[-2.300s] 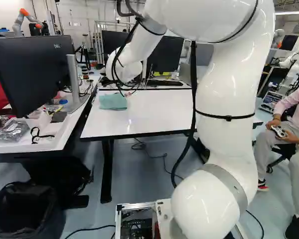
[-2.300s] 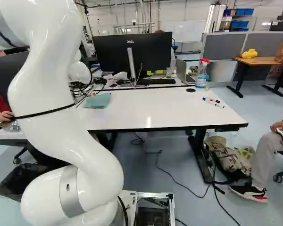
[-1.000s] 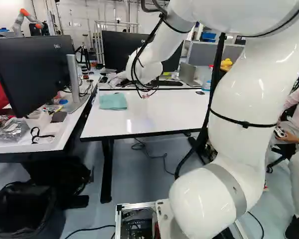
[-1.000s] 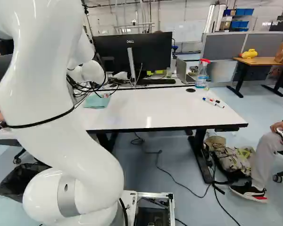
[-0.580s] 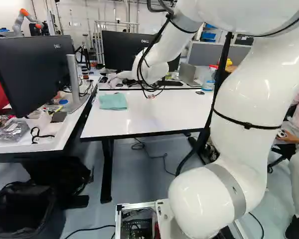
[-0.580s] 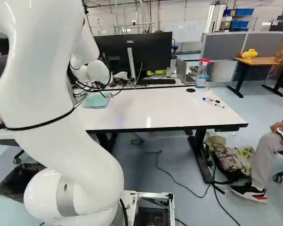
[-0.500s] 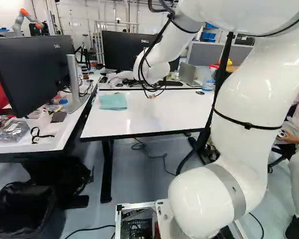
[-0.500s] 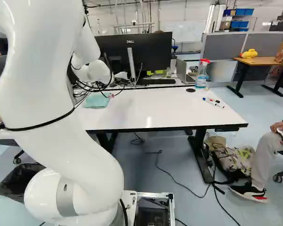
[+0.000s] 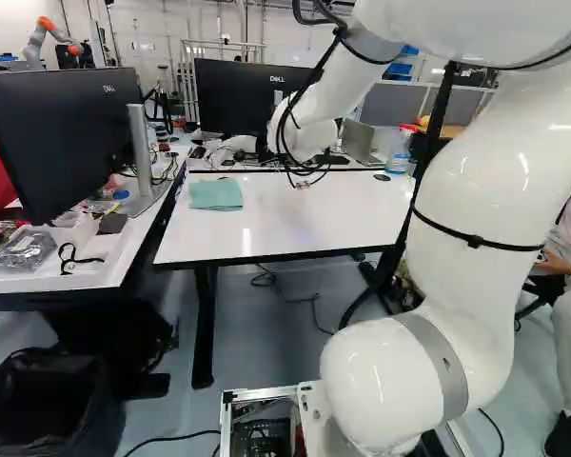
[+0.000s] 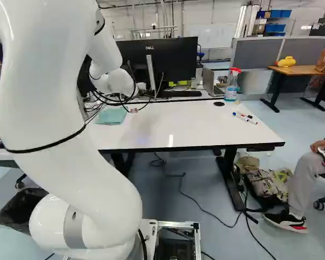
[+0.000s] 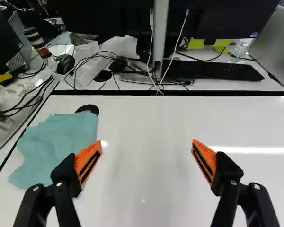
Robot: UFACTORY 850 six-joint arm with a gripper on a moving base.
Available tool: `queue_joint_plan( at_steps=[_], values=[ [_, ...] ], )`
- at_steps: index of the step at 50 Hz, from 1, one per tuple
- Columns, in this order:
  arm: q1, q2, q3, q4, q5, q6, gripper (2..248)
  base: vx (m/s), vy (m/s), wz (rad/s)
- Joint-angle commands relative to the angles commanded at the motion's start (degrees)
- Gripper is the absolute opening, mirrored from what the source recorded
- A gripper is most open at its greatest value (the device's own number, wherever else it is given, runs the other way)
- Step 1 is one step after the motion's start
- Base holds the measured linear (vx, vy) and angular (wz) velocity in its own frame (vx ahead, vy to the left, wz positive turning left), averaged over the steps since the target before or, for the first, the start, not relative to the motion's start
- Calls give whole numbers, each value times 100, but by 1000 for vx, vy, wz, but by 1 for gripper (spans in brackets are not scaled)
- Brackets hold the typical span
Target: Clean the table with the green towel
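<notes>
At the left end of the table [image 10: 189, 130] lies the green towel [image 11: 49, 149], rumpled; my gripper [image 11: 146, 143], spread wide and holding nothing, isn't centred on it, so lowering straight down could miss the cloth. Rightward, an overlong wipe might topple the spray bottle [image 10: 232, 85] or roll the markers [image 10: 245, 118].

Parted fingers [image 11: 207, 161], green towel [image 11: 57, 144], white table [image 11: 146, 137]

Keyboard [image 11: 217, 70] near a dark monitor [image 10: 179, 59], markers [image 10: 241, 117] close together, backpack [image 10: 266, 183] on the floor [image 10: 227, 238]
</notes>
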Motion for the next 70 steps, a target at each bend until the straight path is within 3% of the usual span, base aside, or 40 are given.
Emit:
queue_joint_plan(
  at_steps=[12,37,70],
  values=[
    [-190,26,29,0,0,0,247,0,0,0],
    [-206,123,210,-7,145,0,247,0,0,0],
    [-284,582,1068,-41,832,0,247,0,0,0]
  ],
)
